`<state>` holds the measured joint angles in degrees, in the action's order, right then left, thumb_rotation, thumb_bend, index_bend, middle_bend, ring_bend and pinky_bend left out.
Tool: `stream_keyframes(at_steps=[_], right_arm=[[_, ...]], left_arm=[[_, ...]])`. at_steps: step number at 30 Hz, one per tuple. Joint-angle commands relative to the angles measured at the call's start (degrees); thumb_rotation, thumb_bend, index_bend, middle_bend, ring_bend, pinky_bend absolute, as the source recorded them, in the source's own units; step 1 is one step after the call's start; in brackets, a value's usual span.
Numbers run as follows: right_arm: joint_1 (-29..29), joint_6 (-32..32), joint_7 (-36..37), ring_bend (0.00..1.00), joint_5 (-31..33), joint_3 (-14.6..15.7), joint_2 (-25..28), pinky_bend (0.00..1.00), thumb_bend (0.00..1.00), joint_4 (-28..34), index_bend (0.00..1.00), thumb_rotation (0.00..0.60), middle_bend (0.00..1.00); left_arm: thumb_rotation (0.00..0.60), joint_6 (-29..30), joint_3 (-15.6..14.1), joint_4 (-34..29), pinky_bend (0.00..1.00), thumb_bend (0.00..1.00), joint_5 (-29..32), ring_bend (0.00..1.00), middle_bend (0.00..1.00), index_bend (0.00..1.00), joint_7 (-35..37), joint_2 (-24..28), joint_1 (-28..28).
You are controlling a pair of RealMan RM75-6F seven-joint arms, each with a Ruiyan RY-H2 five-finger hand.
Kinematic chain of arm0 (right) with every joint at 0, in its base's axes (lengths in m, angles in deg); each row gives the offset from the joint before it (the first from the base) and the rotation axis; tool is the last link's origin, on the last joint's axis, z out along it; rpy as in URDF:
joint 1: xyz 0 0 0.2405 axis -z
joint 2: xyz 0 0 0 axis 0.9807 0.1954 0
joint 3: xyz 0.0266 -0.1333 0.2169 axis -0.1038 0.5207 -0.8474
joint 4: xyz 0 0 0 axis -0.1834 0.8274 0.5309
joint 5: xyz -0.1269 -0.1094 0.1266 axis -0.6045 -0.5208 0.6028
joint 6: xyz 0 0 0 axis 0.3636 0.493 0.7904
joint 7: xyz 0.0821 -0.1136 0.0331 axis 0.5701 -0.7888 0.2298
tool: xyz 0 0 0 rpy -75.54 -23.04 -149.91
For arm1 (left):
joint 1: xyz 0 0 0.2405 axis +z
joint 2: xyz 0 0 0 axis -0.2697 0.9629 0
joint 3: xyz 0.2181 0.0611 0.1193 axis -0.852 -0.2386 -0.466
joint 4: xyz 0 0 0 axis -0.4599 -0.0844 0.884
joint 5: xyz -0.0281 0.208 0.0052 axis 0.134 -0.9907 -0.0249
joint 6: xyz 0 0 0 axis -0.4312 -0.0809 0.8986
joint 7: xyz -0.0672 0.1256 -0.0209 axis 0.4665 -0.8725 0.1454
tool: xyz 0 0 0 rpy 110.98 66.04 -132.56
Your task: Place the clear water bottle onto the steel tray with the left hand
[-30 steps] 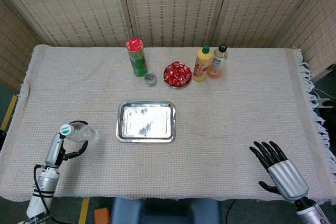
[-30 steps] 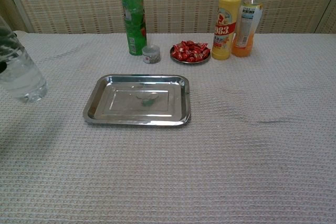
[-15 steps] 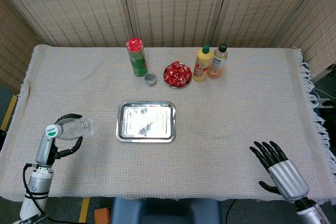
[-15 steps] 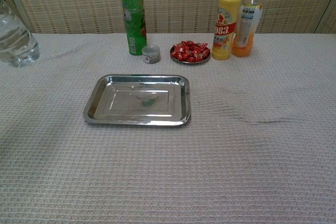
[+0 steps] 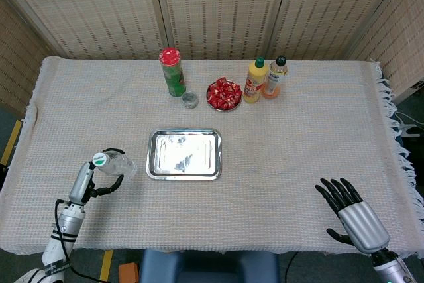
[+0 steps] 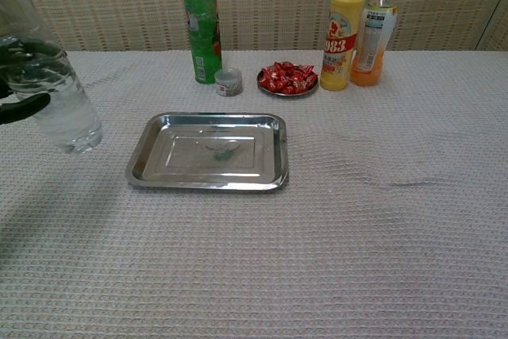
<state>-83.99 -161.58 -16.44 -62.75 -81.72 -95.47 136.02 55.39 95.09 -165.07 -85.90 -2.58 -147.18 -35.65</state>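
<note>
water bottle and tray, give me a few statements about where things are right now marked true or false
1. The left hand holds the clear water bottle. True.
2. The bottle already stands on the steel tray. False: it is held off the tray's left side.
3. The right hand grips the yellow bottle. False: it is open, holding nothing, near the table's front edge.
4. The red candies lie in a dish beyond the tray. True.

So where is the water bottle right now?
The water bottle is held in the left hand just left of the steel tray, not yet over it; the chest view shows it at the far left edge.
</note>
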Motion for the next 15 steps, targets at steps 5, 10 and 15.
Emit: stream_keyframes(at_steps=[5,10,15], right_arm=[[-0.1,-0.1,0.6,0.00,-0.2,0.0,0.2,0.00,0.05,-0.2,0.00,0.600,0.00],[-0.2,0.1,0.9,0.00,0.3,-0.2,0.3,0.00,0.06,-0.2,0.00,0.600,0.00],[-0.4,0.4,1.0,0.00,1.1,-0.7,0.3,0.00,0.06,-0.4,0.00,0.600,0.00]], left_arm=[[0.600,-4.7,4.3,2.5,0.21,0.46,2.2,0.20,0.36,0.34,-9.0,-6.3,-6.7],[0.600,-8.7,7.0,8.9,0.21,0.46,5.2,0.20,0.36,0.33,-9.6,-12.1,-11.2],[0.600,-12.0,8.5,14.5,0.21,0.46,7.4,0.20,0.36,0.33,-8.6,-17.0,-14.7]])
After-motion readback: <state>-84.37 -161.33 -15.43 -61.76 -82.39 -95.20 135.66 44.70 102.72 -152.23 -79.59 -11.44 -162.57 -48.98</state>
